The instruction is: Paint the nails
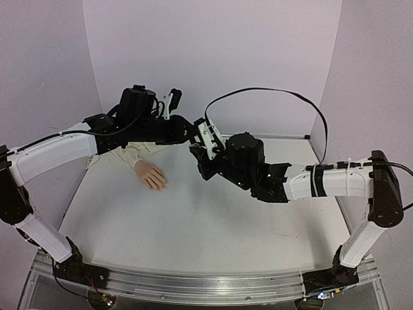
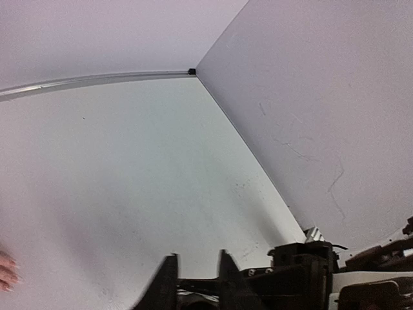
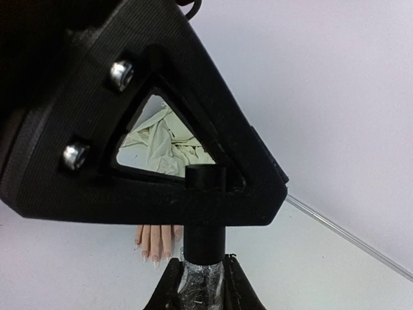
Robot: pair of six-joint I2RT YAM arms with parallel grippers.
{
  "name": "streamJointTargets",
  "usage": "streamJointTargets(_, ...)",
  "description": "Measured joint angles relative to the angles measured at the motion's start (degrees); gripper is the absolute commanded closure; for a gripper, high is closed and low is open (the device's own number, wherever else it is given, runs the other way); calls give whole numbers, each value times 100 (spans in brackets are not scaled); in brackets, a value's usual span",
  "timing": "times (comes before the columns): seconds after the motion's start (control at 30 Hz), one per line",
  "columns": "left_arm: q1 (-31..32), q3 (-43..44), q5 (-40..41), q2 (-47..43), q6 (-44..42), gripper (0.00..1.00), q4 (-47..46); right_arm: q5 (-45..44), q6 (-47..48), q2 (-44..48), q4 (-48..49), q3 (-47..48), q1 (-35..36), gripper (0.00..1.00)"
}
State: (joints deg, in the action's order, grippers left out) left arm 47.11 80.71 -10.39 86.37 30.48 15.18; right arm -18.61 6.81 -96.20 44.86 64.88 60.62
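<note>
A pinkish mannequin hand (image 1: 151,175) with a cream cloth sleeve (image 1: 122,155) lies on the table, and its nails (image 3: 155,258) point toward me in the right wrist view. My right gripper (image 3: 202,266) is shut on a small glittery polish bottle (image 3: 203,287), held upright just right of the hand. The bottle's black cap (image 3: 205,216) rises against a black finger (image 3: 84,181) of my left gripper (image 1: 199,141), which is open and empty. In the left wrist view the left gripper (image 2: 197,279) shows a narrow gap, and the hand's fingertips (image 2: 5,271) peek in at the left edge.
Pale walls close the table (image 1: 193,226) at the back and both sides, with a corner (image 2: 192,71) ahead of the left wrist. A black cable (image 1: 271,90) loops above the right arm. Both arms meet over the table's middle.
</note>
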Motion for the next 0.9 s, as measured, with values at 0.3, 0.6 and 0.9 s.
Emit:
streamJointTargets(0.3,44,-227,-894,-343,-173,11,81,3552,-579,671,-518,-133,-1241,100)
streamJointTargets(0.6,46,-280,-2011,-437,-195,30,-278,6975,-1633,1126,-557,-184,-2041,100)
streamJointTargets(0.9,166,-267,-2656,-236,-144,47,-824,7578,-1937,1156,-599,-278,-2041,100)
